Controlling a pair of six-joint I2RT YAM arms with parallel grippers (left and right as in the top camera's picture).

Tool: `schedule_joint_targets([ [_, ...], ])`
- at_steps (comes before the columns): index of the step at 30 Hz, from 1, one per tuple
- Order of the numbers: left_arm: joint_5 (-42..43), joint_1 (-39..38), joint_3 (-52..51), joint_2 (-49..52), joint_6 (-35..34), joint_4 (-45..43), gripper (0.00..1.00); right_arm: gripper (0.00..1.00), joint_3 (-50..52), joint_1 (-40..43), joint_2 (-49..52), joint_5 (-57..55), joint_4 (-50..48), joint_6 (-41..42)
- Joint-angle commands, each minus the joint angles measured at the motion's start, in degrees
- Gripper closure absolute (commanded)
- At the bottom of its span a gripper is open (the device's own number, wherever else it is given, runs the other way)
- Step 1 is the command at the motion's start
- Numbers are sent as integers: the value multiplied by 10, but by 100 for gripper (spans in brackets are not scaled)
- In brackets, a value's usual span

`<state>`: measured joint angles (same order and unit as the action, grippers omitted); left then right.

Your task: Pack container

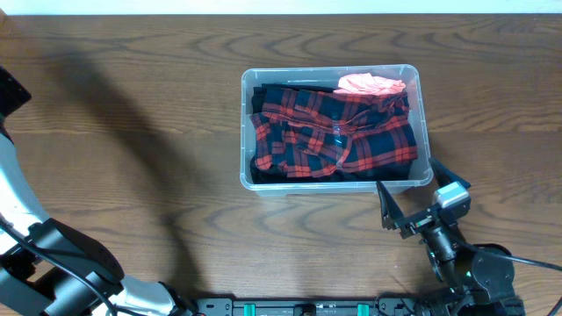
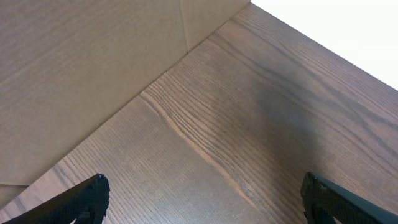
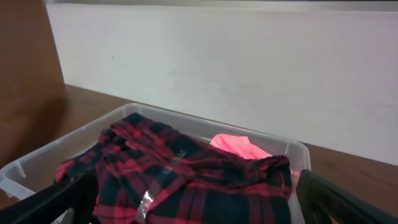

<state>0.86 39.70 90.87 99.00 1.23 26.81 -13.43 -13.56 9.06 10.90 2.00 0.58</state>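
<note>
The clear container (image 1: 247,132) stands right of the table's centre. It holds a crumpled red and navy plaid shirt (image 1: 334,132) and a pink cloth (image 1: 369,84) in its far right corner. My right gripper (image 1: 408,180) is open and empty at the container's near right corner. In the right wrist view its jaws (image 3: 196,186) frame the shirt (image 3: 186,174), the pink cloth (image 3: 239,146) and the container's rim (image 3: 37,158). My left gripper (image 2: 204,183) is open and empty above bare wood. Its fingers do not show in the overhead view.
The left arm (image 1: 53,254) reaches in from the near left corner of the wooden table (image 1: 132,132). A brown board (image 2: 74,56) stands along the table's edge in the left wrist view. A pale wall (image 3: 249,62) is behind the container.
</note>
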Motion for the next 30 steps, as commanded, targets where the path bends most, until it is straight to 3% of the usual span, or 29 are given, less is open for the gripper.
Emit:
schedule_joint_targets([
  [1, -3, 2, 4, -2, -7, 1, 2, 1, 19, 0, -11, -2, -18, -7],
  [11, -3, 2, 4, -2, -7, 1, 2, 1, 86, 1, -44, -6, -124, -20],
  [30, -3, 2, 4, -2, -7, 1, 2, 1, 130, 63, -88, -21, -136, -20],
])
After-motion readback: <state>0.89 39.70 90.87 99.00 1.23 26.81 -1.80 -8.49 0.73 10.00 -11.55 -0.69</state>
